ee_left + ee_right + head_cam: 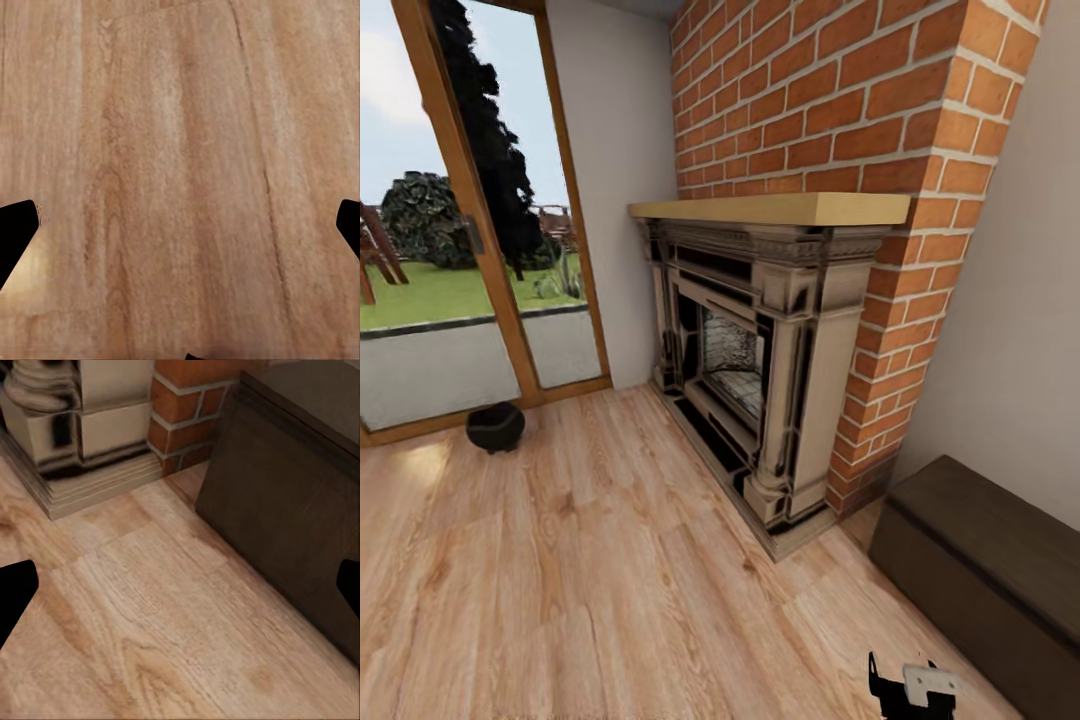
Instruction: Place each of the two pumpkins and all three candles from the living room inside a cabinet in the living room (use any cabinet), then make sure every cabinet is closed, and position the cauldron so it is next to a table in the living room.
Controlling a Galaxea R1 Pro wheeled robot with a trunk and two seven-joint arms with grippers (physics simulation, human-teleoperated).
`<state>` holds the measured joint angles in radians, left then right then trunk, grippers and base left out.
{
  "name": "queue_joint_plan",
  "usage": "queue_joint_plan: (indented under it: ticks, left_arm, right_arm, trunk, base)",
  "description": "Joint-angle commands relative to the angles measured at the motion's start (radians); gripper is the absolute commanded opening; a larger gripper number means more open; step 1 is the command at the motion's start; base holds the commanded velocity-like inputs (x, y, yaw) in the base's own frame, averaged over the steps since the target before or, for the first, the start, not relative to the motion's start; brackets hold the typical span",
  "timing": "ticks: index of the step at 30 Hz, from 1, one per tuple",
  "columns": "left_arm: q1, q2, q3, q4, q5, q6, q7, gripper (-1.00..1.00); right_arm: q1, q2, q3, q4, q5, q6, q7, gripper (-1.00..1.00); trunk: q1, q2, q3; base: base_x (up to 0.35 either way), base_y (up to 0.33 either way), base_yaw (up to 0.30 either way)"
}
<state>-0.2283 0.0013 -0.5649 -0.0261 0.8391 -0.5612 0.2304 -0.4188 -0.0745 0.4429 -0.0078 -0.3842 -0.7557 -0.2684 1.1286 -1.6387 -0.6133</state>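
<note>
Cauldron [495, 426] sits on wood floor [590, 560] by glass door [480, 250], well apart from cabinet [990, 560] at far side of fireplace [760, 370]; no bench, pumpkins or candles in shot. Cabinet front reads flush, no drawer out. Left claw [180, 225]: tips wide apart over bare floor, nothing between. Right claw [180, 589]: tips wide apart too, empty, near cabinet's end panel and fireplace plinth. Handling est.: cauldron looks rigid, prob. heavier than the small items; bulging belly likely too wide and slick for a side pinch. Rec. grip on rim wall, one finger inside the mouth. Handles, if any, too small to tell.
</note>
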Motion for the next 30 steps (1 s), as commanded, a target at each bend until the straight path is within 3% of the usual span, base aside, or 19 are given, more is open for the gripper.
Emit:
queue_joint_plan:
  ticks: [1, 3, 5, 7, 8, 9, 12, 15, 18, 21, 30]
  left_arm:
    - [0.0, -0.001, -0.009, -0.014, -0.001, 0.002, 0.011, 1.0]
    - [0.0, 0.004, -0.006, -0.099, 0.003, 0.022, 0.018, 1.0]
    - [0.0, 0.017, -0.003, -0.138, 0.007, 0.066, 0.019, 1.0]
    - [0.0, 0.036, 0.003, -0.18, 0.028, 0.162, 0.02, 1.0]
    - [0.0, 0.042, 0.009, -0.199, 0.052, 0.214, 0.02, 1.0]
    - [0.0, 0.046, 0.021, -0.219, 0.101, 0.278, 0.016, 1.0]
    - [0.0, 0.047, 0.029, -0.231, 0.165, 0.33, 0.009, 1.0]
    - [0.0, 0.056, 0.03, -0.209, 0.183, 0.324, 0.005, 1.0]
    - [0.0, 0.06, 0.028, -0.165, 0.184, 0.224, 0.004, 1.0]
    - [0.0, 0.059, 0.022, -0.156, 0.185, 0.181, 0.003, 1.0]
    - [0.0, 0.059, 0.007, -0.149, 0.163, 0.157, -0.007, 1.0]
  right_arm:
    - [0.0, 0.006, 0.006, -0.028, -0.005, -0.001, -0.006, 1.0]
    - [0.0, 0.018, 0.005, -0.115, -0.006, -0.001, -0.006, 1.0]
    - [-0.001, 0.026, 0.005, -0.138, -0.007, -0.001, -0.006, 1.0]
    - [-0.001, 0.041, 0.005, -0.152, -0.008, -0.001, -0.006, 1.0]
    - [-0.001, 0.047, 0.005, -0.155, -0.009, -0.001, -0.006, 1.0]
    - [-0.001, 0.051, 0.006, -0.155, -0.008, -0.001, -0.005, 1.0]
    - [-0.001, 0.057, 0.004, -0.152, -0.007, -0.004, -0.005, 1.0]
    - [-0.001, 0.058, 0.001, -0.115, -0.01, -0.008, -0.006, 1.0]
    - [-0.001, 0.058, 0.001, -0.096, -0.012, -0.009, -0.006, 1.0]
    - [-0.001, 0.059, 0.002, -0.092, -0.012, -0.01, -0.006, 1.0]
    - [-0.001, 0.058, 0.001, -0.089, -0.01, -0.011, -0.006, 1.0]
  trunk:
    - [0.0, 0.0, -0.001]
    - [0.0, 0.0, -0.002]
    - [0.0, 0.0, -0.003]
    - [0.0, 0.0, -0.004]
    - [0.0, 0.0, -0.005]
    - [0.0, 0.0, -0.006]
    - [0.0, 0.0, -0.008]
    - [0.0, 0.0, -0.011]
    - [0.0, 0.0, -0.013]
    - [0.0, 0.0, -0.016]
    - [0.0, 0.0, -0.025]
  base:
    - [0.0, 0.0, 0.278]
    - [0.0, 0.0, 0.275]
    - [0.0, 0.0, 0.274]
    - [0.0, 0.0, 0.273]
    - [0.0, 0.0, 0.271]
    - [0.0, 0.0, 0.263]
    - [0.0, 0.0, 0.244]
    - [0.0, 0.0, 0.208]
    - [0.0, 0.0, 0.2]
    - [0.0, 0.0, 0.208]
    - [0.14, 0.159, 0.186]
